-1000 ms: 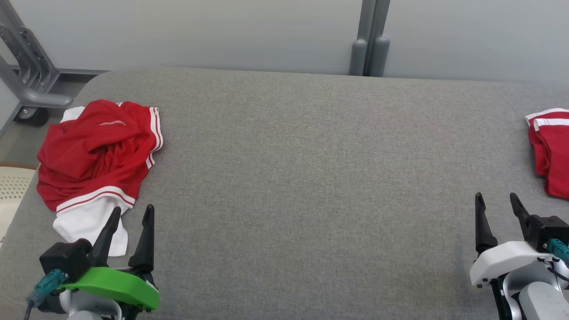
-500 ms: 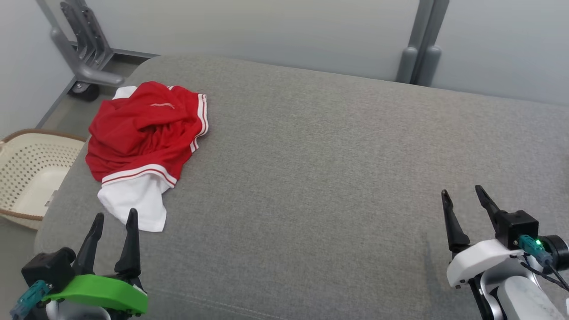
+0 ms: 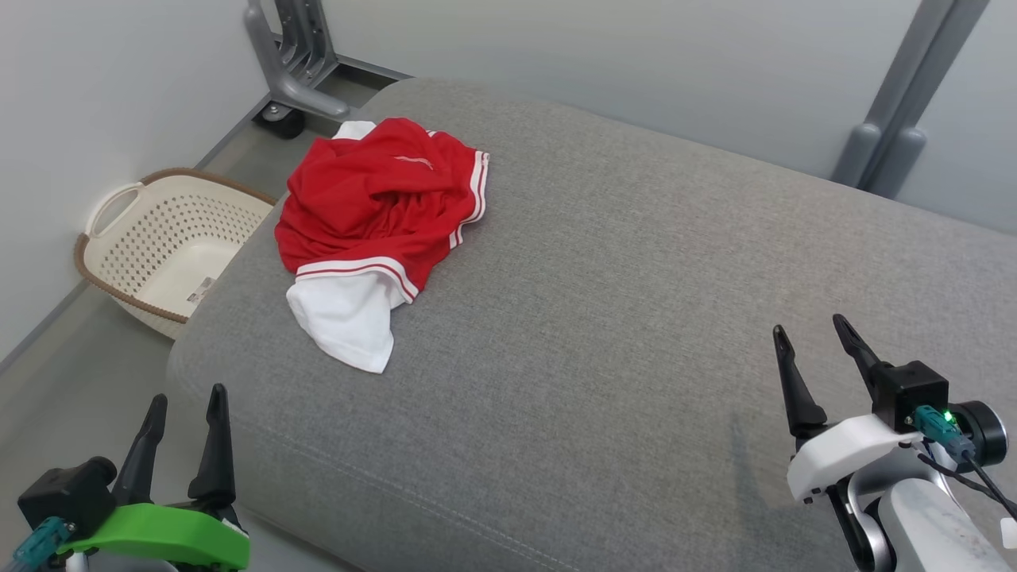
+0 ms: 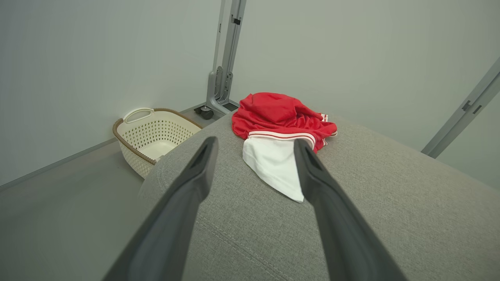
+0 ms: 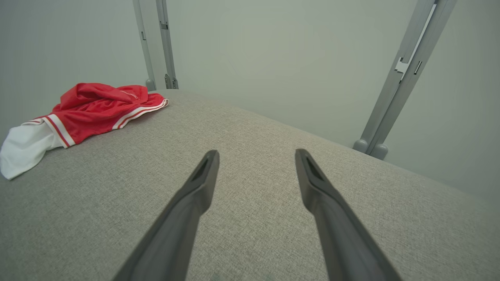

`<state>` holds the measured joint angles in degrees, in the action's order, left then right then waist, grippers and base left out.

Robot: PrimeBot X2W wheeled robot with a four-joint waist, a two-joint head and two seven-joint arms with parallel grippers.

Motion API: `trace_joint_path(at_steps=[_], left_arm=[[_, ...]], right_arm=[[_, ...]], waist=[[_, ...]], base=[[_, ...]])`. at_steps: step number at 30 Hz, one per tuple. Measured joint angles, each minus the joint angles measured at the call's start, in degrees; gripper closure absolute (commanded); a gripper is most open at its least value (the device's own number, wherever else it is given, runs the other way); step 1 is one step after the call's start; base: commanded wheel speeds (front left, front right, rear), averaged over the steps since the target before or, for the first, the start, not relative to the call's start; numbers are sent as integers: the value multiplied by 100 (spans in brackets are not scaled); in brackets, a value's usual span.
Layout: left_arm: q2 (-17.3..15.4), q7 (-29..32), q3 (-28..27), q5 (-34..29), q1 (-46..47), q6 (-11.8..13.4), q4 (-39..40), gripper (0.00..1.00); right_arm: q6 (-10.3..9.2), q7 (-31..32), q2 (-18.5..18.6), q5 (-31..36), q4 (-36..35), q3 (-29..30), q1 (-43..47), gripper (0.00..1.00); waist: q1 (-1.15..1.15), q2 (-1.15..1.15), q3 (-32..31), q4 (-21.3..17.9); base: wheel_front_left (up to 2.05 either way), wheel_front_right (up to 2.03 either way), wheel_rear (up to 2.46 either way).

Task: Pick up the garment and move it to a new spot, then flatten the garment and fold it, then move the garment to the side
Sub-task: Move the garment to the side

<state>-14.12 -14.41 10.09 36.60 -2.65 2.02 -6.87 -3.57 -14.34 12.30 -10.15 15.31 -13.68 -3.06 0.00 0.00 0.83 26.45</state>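
Crumpled red-and-white garment [image 3: 373,206] is lying on the grey tabletop [image 3: 604,318]. Left claw [image 3: 187,395] is hanging open, empty, near the garment. Right claw [image 3: 809,324] is hanging open, well apart from it.

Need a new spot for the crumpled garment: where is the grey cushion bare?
Bare: the middle and right of the cushion, from the garment's striped hem across to the right gripper, near edge included. Crowded: the far left corner, where the garment lies; the basket stands on the floor beside it.
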Motion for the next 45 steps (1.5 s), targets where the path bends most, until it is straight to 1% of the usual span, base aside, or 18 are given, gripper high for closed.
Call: trace_joint_path(at_steps=[4,7,11,15,21,24,27,29,31,34,36,38,40,45], left_arm=[[0,0,-80,0,-8,-5,1,0],[0,0,-86,0,-28,-54,1,0],[-2,0,-99,0,-81,-78,2,0],[-21,-1,-247,29,-98,-124,30,0],[-55,82,-302,302,4,-254,55,0],[-113,433,-323,638,339,-344,102,0],[-288,978,-319,927,821,-454,80,0],[-431,1401,-338,1085,1137,-454,-2,0],[-605,1839,-356,1268,1404,-454,-74,0],[-809,2430,-421,1504,1871,-443,-236,0],[-848,2766,-519,1768,2241,-390,-367,0],[-837,3089,-612,2072,2571,-343,-483,0],[-831,3404,-677,2371,2848,-241,-647,0],[-898,3885,-811,2477,3381,7,-981,0]], right_arm=[[0,0,-15,8,7,-15,1,0],[-3,1,-13,8,16,-12,1,0],[-7,3,-11,10,12,-1,2,0],[-8,53,-8,25,-64,-11,1,0],[-15,152,62,65,-225,15,-1,0],[-56,280,144,104,-382,22,-10,0],[-52,405,289,171,-493,23,-69,0],[-46,503,369,242,-592,-1,-154,0],[3,590,436,312,-689,-13,-247,0],[5,706,533,344,-855,-12,-369,0],[14,795,631,371,-969,2,-454,0],[68,882,721,406,-1093,11,-572,0],[77,958,791,445,-1226,20,-733,0],[165,1137,879,528,-1592,0,-1133,0]], waist=[[0,0,-27,187],[0,0,-62,242],[0,0,-81,249],[0,0,-19,217],[0,0,150,190],[0,0,305,185],[0,0,495,186],[0,0,634,185],[0,0,777,182],[0,0,1001,167],[0,0,1155,151],[0,0,1311,128],[0,0,1465,101],[0,0,1856,-4]], base=[[0,0,0],[0,0,0],[0,0,0],[0,0,0],[0,0,0],[0,0,0],[0,0,0],[0,0,0],[0,0,0],[0,0,0],[0,0,0],[0,0,0],[0,0,0],[0,0,0]])
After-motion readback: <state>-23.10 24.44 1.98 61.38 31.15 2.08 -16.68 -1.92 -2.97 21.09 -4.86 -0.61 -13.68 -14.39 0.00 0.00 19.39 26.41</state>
